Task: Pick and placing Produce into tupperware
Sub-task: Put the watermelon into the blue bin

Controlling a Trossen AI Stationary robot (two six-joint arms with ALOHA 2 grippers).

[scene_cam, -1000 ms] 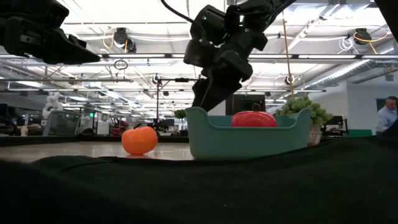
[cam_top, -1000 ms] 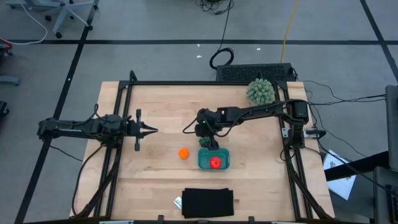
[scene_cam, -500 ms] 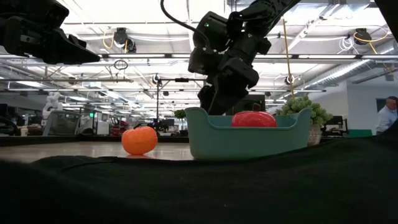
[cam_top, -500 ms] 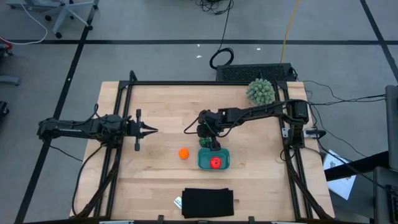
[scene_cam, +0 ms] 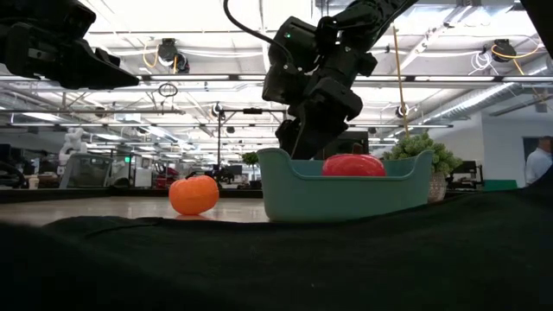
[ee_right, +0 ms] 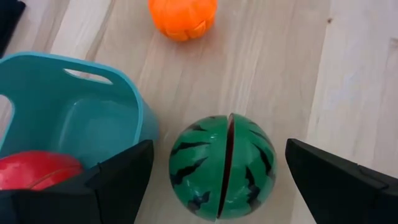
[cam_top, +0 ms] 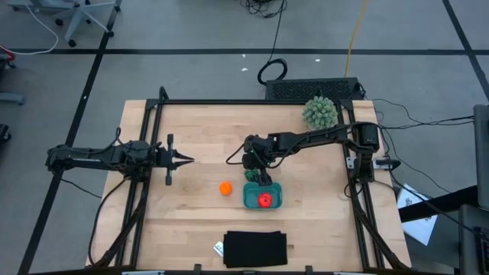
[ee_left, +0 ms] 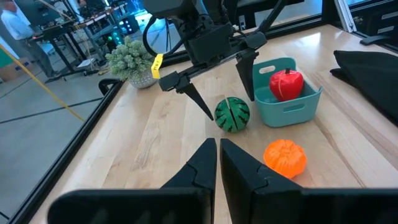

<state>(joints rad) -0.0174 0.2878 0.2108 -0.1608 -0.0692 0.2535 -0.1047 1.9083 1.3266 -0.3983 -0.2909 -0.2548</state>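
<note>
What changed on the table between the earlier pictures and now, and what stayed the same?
The open right gripper shifted slightly toward the tupperware, straddling the watermelon without gripping it. The tomato, the orange ball and the shut left gripper stayed put.

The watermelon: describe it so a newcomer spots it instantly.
Find the shallow teal plastic container mid-table on the wooden table. Just outside its wall, between the right claw's open fingers, sits a round dark-green striped toy watermelon. It is the only green ball with a seam; the others are orange or red.
</note>
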